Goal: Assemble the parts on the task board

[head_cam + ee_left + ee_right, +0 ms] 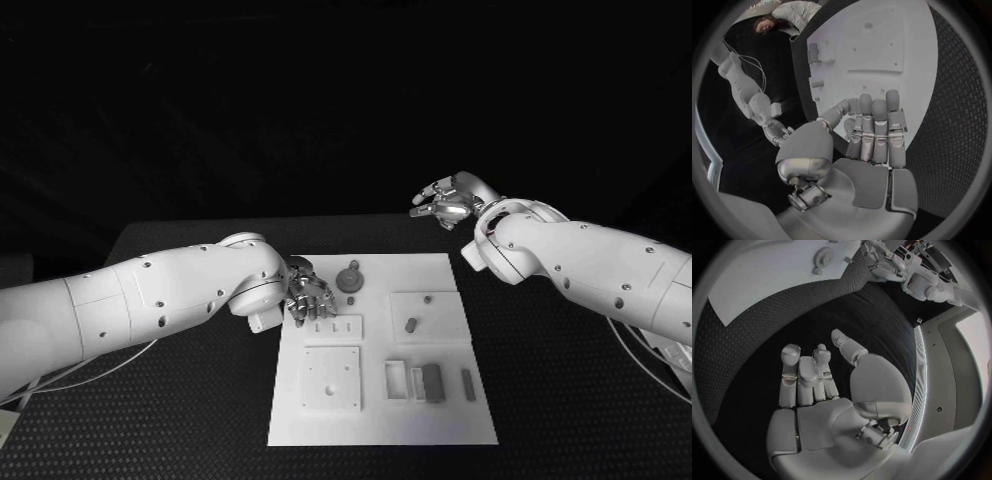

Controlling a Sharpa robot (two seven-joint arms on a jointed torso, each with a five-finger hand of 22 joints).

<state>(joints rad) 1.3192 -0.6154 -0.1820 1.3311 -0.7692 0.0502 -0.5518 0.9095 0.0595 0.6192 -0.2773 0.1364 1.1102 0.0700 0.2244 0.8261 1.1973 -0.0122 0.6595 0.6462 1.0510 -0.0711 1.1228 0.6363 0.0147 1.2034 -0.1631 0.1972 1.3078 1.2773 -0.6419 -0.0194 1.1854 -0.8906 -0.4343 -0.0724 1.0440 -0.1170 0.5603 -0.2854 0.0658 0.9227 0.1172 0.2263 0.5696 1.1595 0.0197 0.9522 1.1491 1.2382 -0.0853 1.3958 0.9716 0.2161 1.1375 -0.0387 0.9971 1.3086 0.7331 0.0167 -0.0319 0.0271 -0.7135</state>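
Grey part (352, 277) lay just right of your left hand (309, 295); fingers (873, 125) curled, empty. Right hand (450, 205) far, empty.

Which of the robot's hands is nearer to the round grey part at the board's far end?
Left. The left hand hovers just beside the round grey part; the right hand is raised beyond the task board.

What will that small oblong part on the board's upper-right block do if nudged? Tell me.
The oblong part looks rounded, so it may roll or skid. It seems small, probably light. It lies on the raised block of the task board, so could drop off.
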